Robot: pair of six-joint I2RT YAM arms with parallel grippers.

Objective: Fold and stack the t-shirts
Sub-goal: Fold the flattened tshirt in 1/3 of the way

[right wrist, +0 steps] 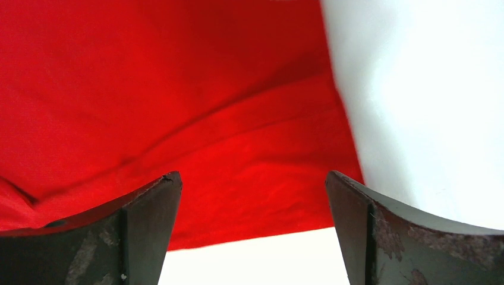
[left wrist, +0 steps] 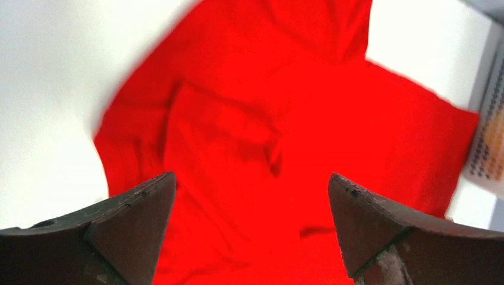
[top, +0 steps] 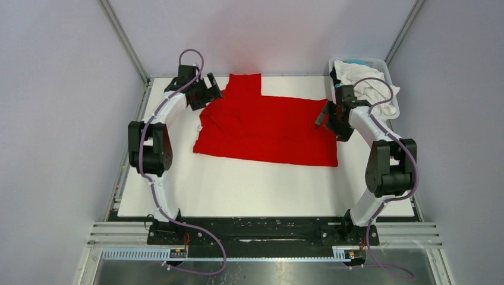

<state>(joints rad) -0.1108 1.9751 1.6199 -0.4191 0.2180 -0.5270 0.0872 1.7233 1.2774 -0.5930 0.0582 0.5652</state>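
Both arms rise from the near edge, elbows high, and bend inward over the white surface (top: 238,190). The left hand (top: 209,90) hangs spread wide over the far-left part of the red t-shirt (top: 267,127), the right hand (top: 325,116) spread wide over its right edge; the shirt lies rumpled, mid-surface. Far right, a basket (top: 387,66) holds a crumpled white t-shirt (top: 368,89).

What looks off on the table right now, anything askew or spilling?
The red t-shirt lies crooked: its left side is bunched into wrinkles and one sleeve juts toward the far edge. White cloth spills over the basket at far right. Nothing looks damaged.
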